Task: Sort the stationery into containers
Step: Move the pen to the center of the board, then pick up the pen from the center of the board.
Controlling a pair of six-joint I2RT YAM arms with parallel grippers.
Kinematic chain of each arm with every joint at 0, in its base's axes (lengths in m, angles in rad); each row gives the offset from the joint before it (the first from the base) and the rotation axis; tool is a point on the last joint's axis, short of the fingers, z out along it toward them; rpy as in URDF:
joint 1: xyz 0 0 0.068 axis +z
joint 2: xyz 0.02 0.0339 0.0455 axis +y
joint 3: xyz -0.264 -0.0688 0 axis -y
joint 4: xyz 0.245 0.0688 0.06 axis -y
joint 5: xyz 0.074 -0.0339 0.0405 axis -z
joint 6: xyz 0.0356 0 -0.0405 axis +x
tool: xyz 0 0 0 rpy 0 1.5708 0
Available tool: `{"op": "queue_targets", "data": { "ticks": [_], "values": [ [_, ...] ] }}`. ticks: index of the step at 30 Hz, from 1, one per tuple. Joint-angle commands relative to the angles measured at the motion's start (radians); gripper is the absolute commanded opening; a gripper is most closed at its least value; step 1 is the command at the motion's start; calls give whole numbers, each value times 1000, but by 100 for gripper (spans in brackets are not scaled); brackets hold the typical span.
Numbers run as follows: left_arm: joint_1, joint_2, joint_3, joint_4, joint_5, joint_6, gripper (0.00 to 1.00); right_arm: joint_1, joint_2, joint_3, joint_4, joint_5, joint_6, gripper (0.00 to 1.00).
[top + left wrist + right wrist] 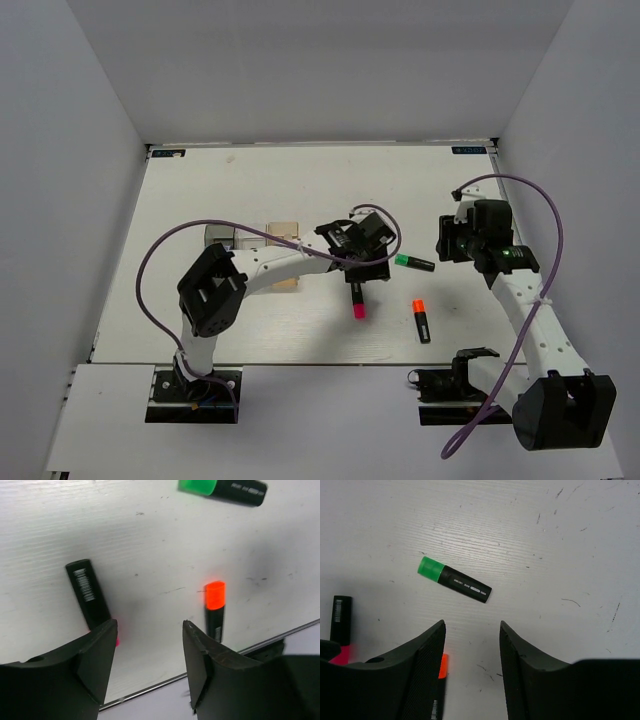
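Note:
Three black highlighters lie on the white table. The pink-ended one (357, 300) lies just in front of my left gripper (366, 262), the green-ended one (414, 262) between the two grippers, and the orange-ended one (421, 318) nearer the front. My left gripper (150, 625) is open and empty above the table, with the pink highlighter (90, 597) by its left finger and the orange one (215, 607) to the right. My right gripper (472, 625) is open and empty, with the green highlighter (455, 580) ahead of it. The trays (285, 228) are mostly hidden under my left arm. The light-blue marker and the patterned block are out of view.
White walls enclose the table on three sides. The table's front edge (165, 682) runs well in front of my left gripper. A purple cable loops over each arm.

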Motion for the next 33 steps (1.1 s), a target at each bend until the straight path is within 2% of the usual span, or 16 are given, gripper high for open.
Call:
{"op": "queue_targets", "data": {
  "ticks": [1,5,7,10,18,28,33],
  "values": [
    [-3,-46,56,-218,-81,130,66,0,6,-3,28,-28,4,51],
    [4,8,62,-307,-102,81,48,-2,9,-5,28,-31,4,52],
    [0,22,74,-339,-104,64,47,-4,12,-7,27,-30,4,54],
    [-14,54,80,-350,-115,24,47,-2,14,-5,30,-34,4,54],
    [-39,111,102,-318,-87,-1,59,-2,12,-7,28,-37,5,54],
    [-48,126,96,-286,-67,1,60,-2,9,-7,24,-45,5,55],
    [-46,181,131,-300,-66,-1,60,-2,8,-7,25,-49,5,55]
  ]
}}
